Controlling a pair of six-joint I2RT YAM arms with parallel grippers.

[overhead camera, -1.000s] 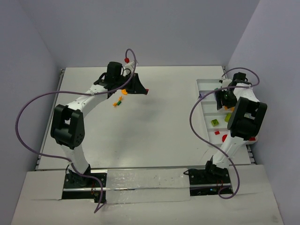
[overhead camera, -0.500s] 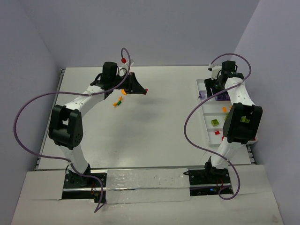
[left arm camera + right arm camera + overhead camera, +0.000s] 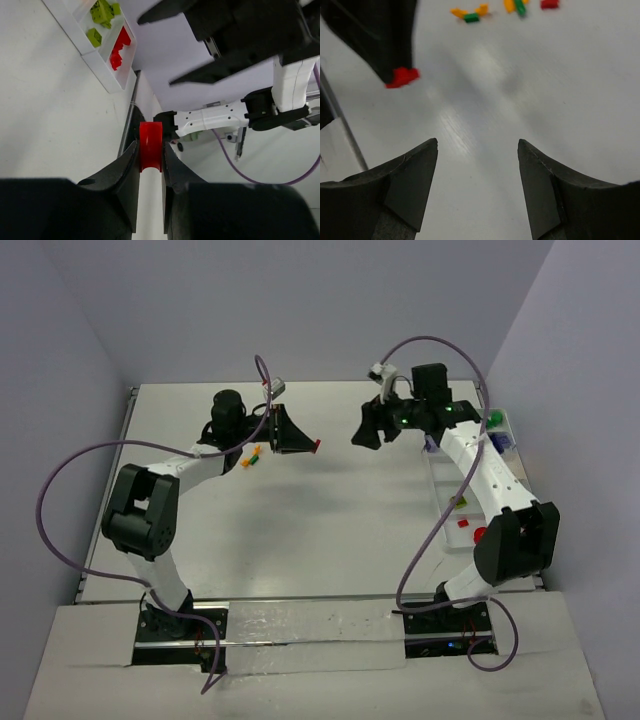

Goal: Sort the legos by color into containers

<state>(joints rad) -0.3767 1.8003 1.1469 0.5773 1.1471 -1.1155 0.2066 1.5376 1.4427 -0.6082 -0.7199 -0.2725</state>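
Swinging right arm (image 3: 480, 465) off the white tray (image 3: 97, 67) toward mid-surface (image 3: 300, 530). Holding right claw (image 3: 477, 150) wide and empty, facing left claw (image 3: 308, 445). Pinching red lego (image 3: 150, 145) in narrow left claw, raised. Likely setting up handover to tray side; loose legos (image 3: 250, 455) waiting far-left.

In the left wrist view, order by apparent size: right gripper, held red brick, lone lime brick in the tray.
right gripper
red brick
lime brick
Nearness enlarges the red brick; true brick sizes unsure.
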